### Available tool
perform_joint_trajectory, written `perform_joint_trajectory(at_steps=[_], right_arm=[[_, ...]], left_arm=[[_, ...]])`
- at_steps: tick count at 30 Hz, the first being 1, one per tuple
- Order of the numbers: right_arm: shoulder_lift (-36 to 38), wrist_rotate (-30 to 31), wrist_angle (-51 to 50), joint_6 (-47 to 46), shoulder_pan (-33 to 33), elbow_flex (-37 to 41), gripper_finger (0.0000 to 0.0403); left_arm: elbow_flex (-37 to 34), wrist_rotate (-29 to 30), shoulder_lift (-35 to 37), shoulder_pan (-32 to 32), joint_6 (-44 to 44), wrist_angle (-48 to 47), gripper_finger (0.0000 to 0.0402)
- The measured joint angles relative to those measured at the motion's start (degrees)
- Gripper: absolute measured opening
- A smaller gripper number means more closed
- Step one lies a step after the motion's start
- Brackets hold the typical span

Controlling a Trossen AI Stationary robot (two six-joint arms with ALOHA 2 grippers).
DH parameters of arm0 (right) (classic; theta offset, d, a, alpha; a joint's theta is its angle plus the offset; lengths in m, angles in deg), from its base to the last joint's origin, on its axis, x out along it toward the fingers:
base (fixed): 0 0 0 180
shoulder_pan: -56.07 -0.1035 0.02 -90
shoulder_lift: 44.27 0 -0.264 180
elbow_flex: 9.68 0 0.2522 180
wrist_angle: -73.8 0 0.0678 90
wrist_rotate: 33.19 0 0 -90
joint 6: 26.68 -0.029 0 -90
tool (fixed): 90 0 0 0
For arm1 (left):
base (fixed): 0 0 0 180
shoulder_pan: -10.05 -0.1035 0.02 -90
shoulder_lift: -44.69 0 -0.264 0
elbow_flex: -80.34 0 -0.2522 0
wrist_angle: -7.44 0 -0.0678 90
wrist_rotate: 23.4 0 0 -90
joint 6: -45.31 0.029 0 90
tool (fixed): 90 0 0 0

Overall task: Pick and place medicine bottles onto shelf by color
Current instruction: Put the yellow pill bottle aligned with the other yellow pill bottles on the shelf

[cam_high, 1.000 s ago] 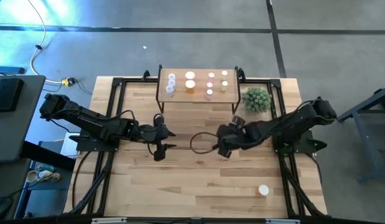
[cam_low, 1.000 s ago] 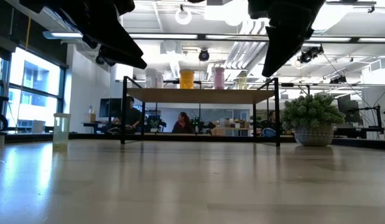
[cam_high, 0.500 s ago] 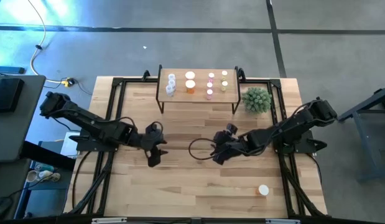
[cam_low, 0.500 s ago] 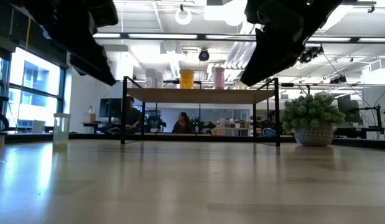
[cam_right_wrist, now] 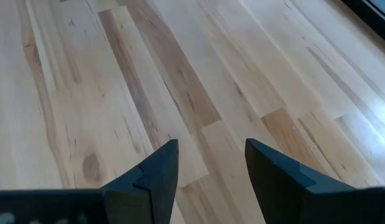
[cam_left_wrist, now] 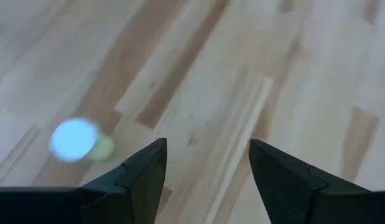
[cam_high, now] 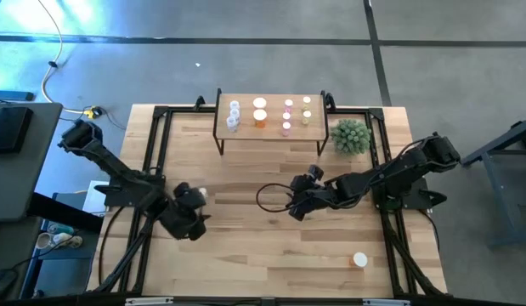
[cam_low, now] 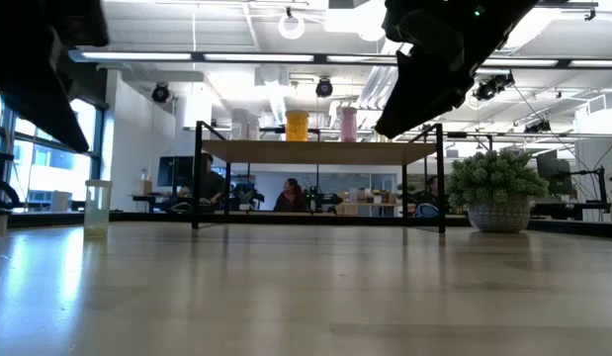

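Note:
The shelf (cam_high: 271,129) stands at the table's far middle. On it stand clear (cam_high: 234,115), orange (cam_high: 260,113), pink (cam_high: 287,117) and yellow-green (cam_high: 306,110) bottles. A white-capped bottle (cam_high: 359,260) stands near the front right. Another, pale yellow-green (cam_left_wrist: 77,140), stands on the table beside my left gripper; it also shows in the low view (cam_low: 97,206). My left gripper (cam_high: 193,225) hangs open and empty at the left middle, its fingers (cam_left_wrist: 142,174) apart. My right gripper (cam_high: 296,204) hangs open and empty over the table's centre (cam_right_wrist: 211,146).
A green spiky plant in a pot (cam_high: 351,136) stands right of the shelf. A black cable loop (cam_high: 271,197) hangs by my right gripper. Black frame rails (cam_high: 157,144) run along both table sides. Bare wood lies between the grippers and toward the near edge.
My left gripper has drawn back toward the table's left and near edges, away from the shelf. My right gripper has gone a little toward the left and the near edge. Both stay open and empty.

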Motion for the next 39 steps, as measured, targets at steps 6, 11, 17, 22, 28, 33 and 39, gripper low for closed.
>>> perform_joint_trajectory(at_steps=[6,11,17,22,28,33,39], right_arm=[[0.0,-0.01,0.09,2.43,0.0,0.0,0.0177],[0.0,0.02,0.09,2.96,0.0,0.0,0.0177],[0.0,0.19,0.16,4.02,0.0,0.0,0.0177],[0.0,0.19,0.21,4.02,0.0,-0.02,0.0177],[0.0,0.21,0.17,4.45,0.0,-0.04,0.0177],[-0.02,0.21,0.15,4.45,-0.02,-0.04,0.0177],[-0.02,0.21,0.13,4.44,-0.02,-0.04,0.0177]], left_arm=[[0.0,8.34,-1.49,8.68,-16.99,-3.81,0.0216],[0.0,15.53,-7.24,13.54,-20.1,-3.45,0.0216],[-0.02,17.99,-16.83,15.52,-24.47,-3.69,0.0216],[-0.02,18.54,-23.56,15.35,-30.72,-4.81,0.0216],[-0.04,18.23,-29.34,14.61,-41.46,-9.84,0.0216],[-0.04,18.71,-31.56,12.39,-46.91,-11.32,0.0216],[-0.04,20.87,-33.04,7.85,-47.11,-11.1,0.0216]])
